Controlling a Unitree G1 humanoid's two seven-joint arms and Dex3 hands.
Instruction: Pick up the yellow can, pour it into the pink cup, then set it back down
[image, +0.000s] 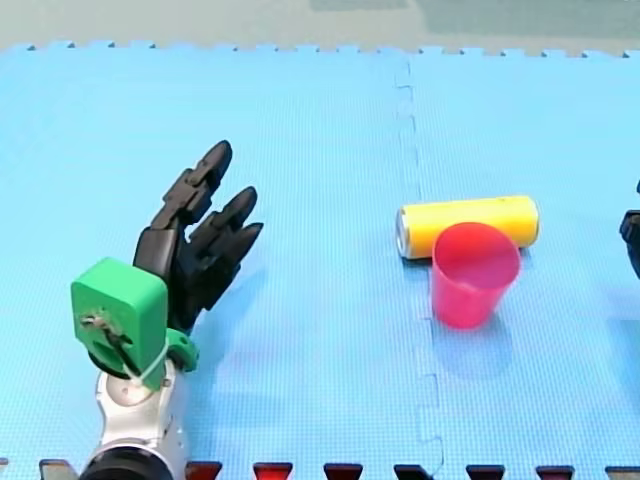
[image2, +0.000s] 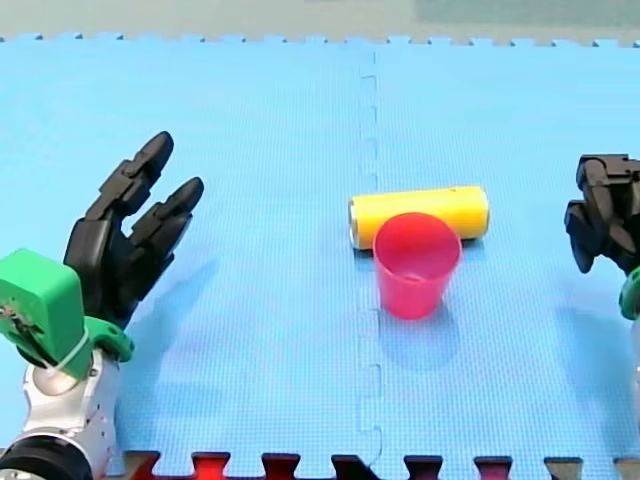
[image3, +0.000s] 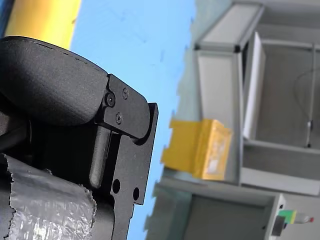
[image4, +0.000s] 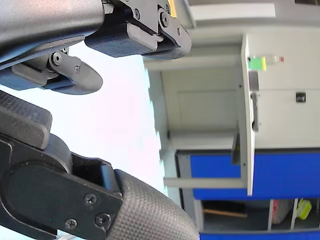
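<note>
The main hazard is how close the 2 task objects sit: the yellow can lies on its side on the blue foam mat, and the pink cup stands upright right in front of it, its rim overlapping the can's lower edge in both head views, so I cannot tell whether they touch or are just apart. A hand coming in from the near side would likely strike the light cup first and tip it or shove it away. Because the can rests on its round wall, a glancing touch could also set it rolling off toward the far edge of the mat, and a grip that closes off-centre could let 1 end swing down. Its silver end faces the robot's left, so lifting it carelessly might spill before it is over the cup. The left hand is released and holds nothing, well apart from both objects on the left of the mat. The right hand is at the right edge of the mat, nearer the can and touching neither object; whether it is released or clenched I cannot tell.
</note>
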